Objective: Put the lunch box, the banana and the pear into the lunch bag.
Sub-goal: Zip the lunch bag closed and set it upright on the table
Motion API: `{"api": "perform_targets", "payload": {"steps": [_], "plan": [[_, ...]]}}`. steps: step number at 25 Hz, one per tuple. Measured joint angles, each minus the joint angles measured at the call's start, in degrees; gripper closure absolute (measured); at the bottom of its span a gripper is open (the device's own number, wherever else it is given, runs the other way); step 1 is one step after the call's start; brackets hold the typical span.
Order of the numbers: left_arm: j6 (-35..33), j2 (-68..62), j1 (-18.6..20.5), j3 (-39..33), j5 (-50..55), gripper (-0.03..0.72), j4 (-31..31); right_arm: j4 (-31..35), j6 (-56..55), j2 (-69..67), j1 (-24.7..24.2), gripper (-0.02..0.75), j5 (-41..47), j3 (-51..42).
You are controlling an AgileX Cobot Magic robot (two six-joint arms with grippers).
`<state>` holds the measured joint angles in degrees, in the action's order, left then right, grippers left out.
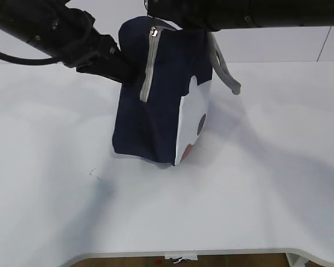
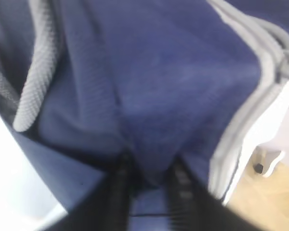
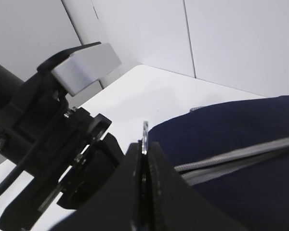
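The navy lunch bag (image 1: pixel 156 111) stands upright mid-table, white dotted panel toward the front right. Its grey zipper (image 1: pixel 147 72) runs down the near side. My left gripper (image 1: pixel 134 78) presses into the bag's upper left side; in the left wrist view its fingers (image 2: pixel 120 187) pinch a fold of navy fabric (image 2: pixel 173 72). My right gripper (image 3: pixel 145 149) is at the bag's top, shut on the metal ring pull (image 3: pixel 144 132), which pokes out between the jaws. The lunch box, the banana and the pear are out of view.
Grey webbing handles (image 1: pixel 225 75) hang off the bag's far right side. White tabletop (image 1: pixel 239 194) surrounds the bag, with its front edge near the bottom of the exterior view. The left arm's black body (image 3: pixel 53 139) sits close beside the right gripper.
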<state>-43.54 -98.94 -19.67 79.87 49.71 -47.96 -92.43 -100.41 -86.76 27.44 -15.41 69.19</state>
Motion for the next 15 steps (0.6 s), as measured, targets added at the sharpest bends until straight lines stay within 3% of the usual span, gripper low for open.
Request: {"api": "perform_targets", "payload": {"steps": [3, 15], "plan": [[-0.11, 0.0, 0.0, 0.0, 0.68, 0.681, 0.92, -0.1, 0.0, 0.0, 0.0, 0.748, 0.0, 0.0], [-0.11, 2.47, 0.0, 0.13, 6.52, 0.691, 12.08, -0.1, 0.0, -0.09, 0.1, 0.748, 0.61, 0.49]]}}
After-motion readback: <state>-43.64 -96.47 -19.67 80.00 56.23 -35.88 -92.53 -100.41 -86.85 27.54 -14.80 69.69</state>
